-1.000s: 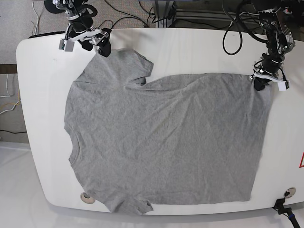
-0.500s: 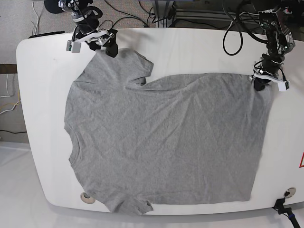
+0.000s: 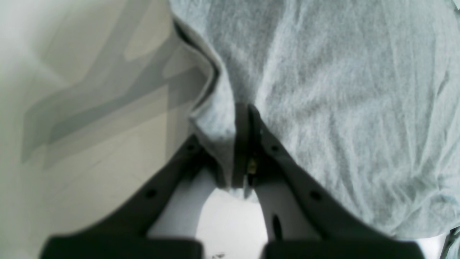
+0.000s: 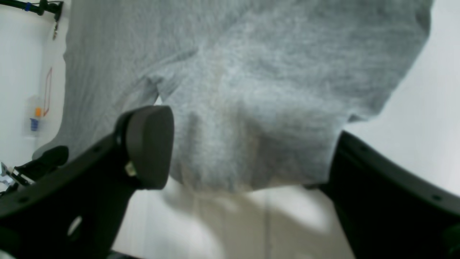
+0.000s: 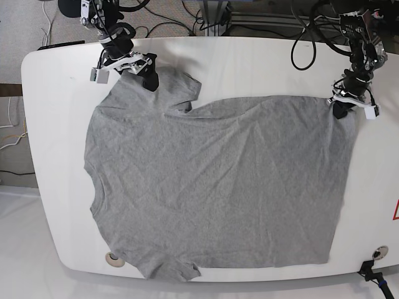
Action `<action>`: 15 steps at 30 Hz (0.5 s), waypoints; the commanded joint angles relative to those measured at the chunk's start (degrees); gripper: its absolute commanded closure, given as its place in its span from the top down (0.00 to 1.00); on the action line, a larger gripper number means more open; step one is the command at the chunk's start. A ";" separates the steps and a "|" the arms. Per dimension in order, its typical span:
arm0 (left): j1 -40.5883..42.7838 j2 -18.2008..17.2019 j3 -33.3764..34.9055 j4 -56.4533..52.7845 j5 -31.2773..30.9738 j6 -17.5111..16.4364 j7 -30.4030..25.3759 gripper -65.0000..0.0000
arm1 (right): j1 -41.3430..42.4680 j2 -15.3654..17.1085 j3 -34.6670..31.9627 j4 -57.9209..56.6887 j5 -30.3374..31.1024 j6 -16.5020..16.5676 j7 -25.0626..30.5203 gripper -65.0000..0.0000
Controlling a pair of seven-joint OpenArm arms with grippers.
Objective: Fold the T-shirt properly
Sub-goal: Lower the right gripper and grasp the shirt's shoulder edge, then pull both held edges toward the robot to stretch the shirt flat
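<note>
A grey T-shirt (image 5: 212, 180) lies spread flat on the white table (image 5: 262, 62), collar toward the left and hem toward the right. My left gripper (image 5: 340, 109) is at the hem's far right corner. In the left wrist view it (image 3: 243, 144) is shut on a pinched fold of the shirt (image 3: 341, 90). My right gripper (image 5: 142, 71) is at the far sleeve. In the right wrist view it (image 4: 248, 162) stands wide open, one pad (image 4: 149, 144) over the cloth and the sleeve's edge (image 4: 251, 108) between the fingers.
Black cables (image 5: 305, 43) trail over the table's far edge. Two round fittings (image 5: 113, 259) (image 5: 378, 252) sit near the front edge. A red mark (image 5: 395, 212) shows at the right edge. Bare table runs along the far side between the two arms.
My right gripper has moved right and toward the shirt, from off the sleeve's corner to over the sleeve. The left gripper and the shirt have stayed put.
</note>
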 commanded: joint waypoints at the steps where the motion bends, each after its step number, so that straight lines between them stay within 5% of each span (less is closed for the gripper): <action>1: -0.02 -0.67 -0.21 0.51 0.41 0.24 0.70 0.00 | -0.67 0.18 0.17 -0.37 -0.89 -1.34 -1.79 0.66; 9: -0.02 -0.67 -0.21 0.51 0.41 0.24 0.70 0.00 | -0.67 0.09 0.17 -0.37 -0.89 -1.34 -1.79 0.00; 15: -0.02 -0.67 -0.21 0.51 0.41 0.24 0.70 0.00 | -0.85 0.35 0.26 0.42 -0.98 -1.34 -1.79 0.00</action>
